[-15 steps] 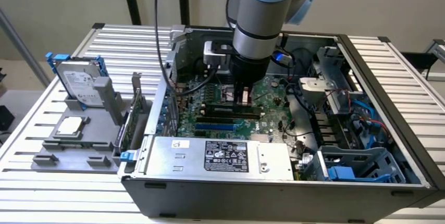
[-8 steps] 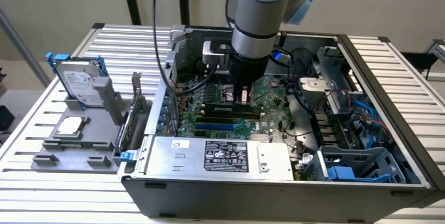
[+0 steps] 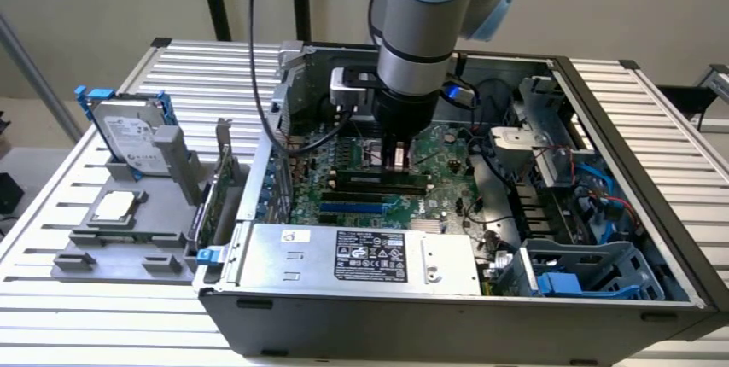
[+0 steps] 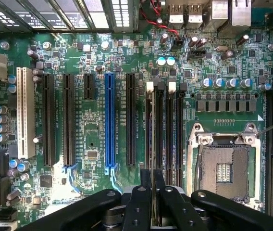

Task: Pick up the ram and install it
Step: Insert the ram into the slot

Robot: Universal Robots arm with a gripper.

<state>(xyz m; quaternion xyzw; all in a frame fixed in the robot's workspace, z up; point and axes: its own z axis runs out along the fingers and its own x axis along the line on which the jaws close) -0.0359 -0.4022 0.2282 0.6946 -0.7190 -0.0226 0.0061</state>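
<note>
Black tool [image 4: 153, 202], low in the wrist frame, pinches the thin green ram stick [image 4: 153, 144] edge-on over the black memory slots [image 4: 167, 139] (apparently not seated yet); pickup done.

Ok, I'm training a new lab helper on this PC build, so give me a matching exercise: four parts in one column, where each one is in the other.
Parts:
1. ram
2. hard drive
3. processor chip
4. CPU socket

Places:
A. standing upright in the grey holder, outside the case
B. on the motherboard, nothing in it
C. edge-on in the gripper, over the memory slots
D. lying flat on the grey holder, outside the case

Pairs: 1-C, 2-A, 3-D, 4-B
</note>
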